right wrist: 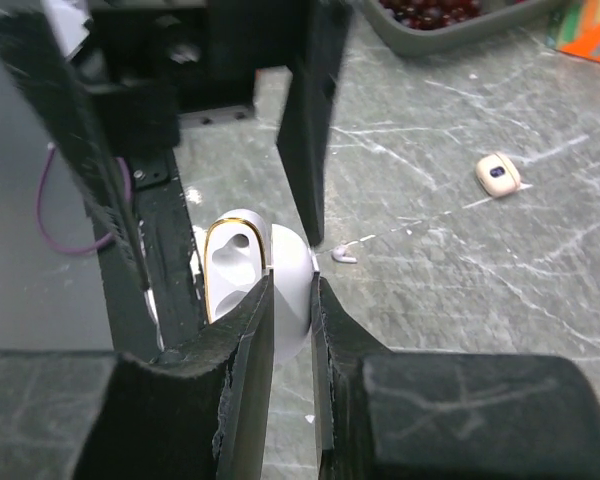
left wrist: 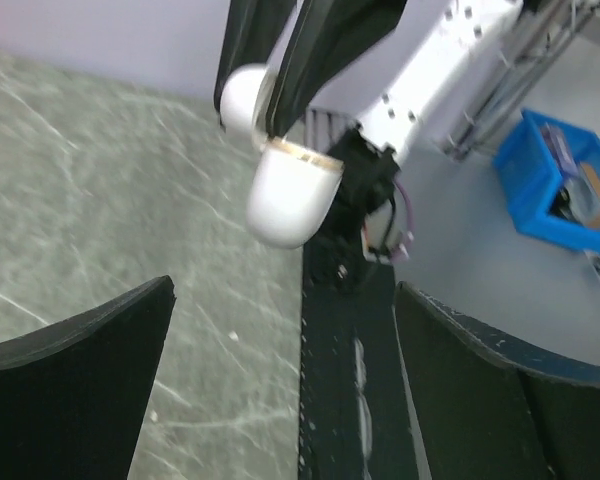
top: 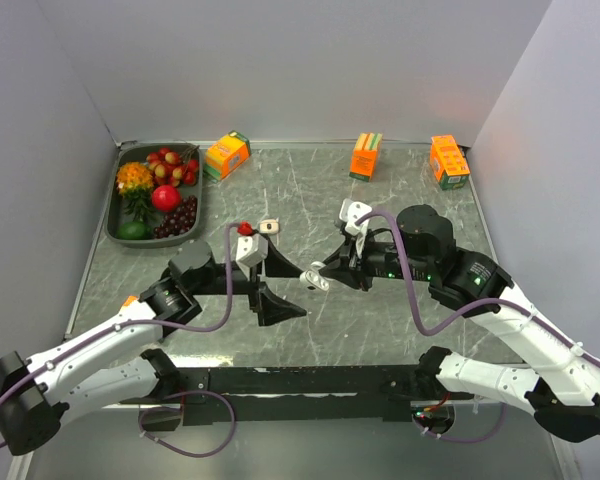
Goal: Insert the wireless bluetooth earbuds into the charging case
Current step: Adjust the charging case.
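- My right gripper (right wrist: 290, 290) has its jaws nearly closed, pinching a white case (right wrist: 242, 272) by its rounded body. The pads press on both sides.
- The white case is off the table (top: 310, 190). Its gold-rimmed open face is turned sideways, and one moulded well shows in the right wrist view.
- My left gripper (left wrist: 285, 300) has its jaws spread wide and grips nothing. In the left wrist view, the white case hangs above and beyond its fingertips without touching them.
- From above, my two grippers face each other near the middle of the table, close together.
- One earbud (right wrist: 345, 255) lies on the table just past the held case, near the tip of a dark finger of the left gripper.
- Another object is tan with a dark centre spot. It lies flat on the table, apart from both grippers and just beside a small red object (top: 245, 229).
- A tray (top: 115, 215) of fruit sits at the far left.
- Three orange cartons (top: 366, 155) stand along the far edge.
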`<state>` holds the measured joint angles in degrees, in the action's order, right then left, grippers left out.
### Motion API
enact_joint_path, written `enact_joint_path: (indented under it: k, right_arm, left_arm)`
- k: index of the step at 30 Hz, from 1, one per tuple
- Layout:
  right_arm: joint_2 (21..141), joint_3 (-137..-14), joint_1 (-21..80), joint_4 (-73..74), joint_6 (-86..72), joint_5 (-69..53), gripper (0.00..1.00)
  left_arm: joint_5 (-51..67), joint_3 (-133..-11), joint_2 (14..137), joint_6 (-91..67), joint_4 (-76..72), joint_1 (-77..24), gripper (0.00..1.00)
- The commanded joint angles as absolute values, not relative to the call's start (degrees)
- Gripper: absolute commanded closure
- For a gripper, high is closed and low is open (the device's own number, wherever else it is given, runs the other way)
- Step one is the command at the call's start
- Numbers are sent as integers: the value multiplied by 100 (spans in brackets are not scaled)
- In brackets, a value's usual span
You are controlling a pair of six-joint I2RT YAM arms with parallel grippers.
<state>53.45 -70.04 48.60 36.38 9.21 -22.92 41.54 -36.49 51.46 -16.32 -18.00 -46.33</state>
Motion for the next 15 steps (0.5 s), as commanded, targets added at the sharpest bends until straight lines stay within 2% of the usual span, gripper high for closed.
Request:
enact_joint_path:
  k: [1,10,15]
  right_arm:
    - [5326,-6996,4904,3638,1265,-2733,100]
    - [5651,-7180,4939,3929,1345,-2821,100]
    - [5774,-7172,4948,3789,1178,-2830,100]
  left_arm:
    - [4930,-4043,5405,-1399,-1618,-4614,4]
    - [4966,-4368,5616,-1108,-1319,-4614,2]
    - [4966,-4421,5678,-976,-1248,-4614,13]
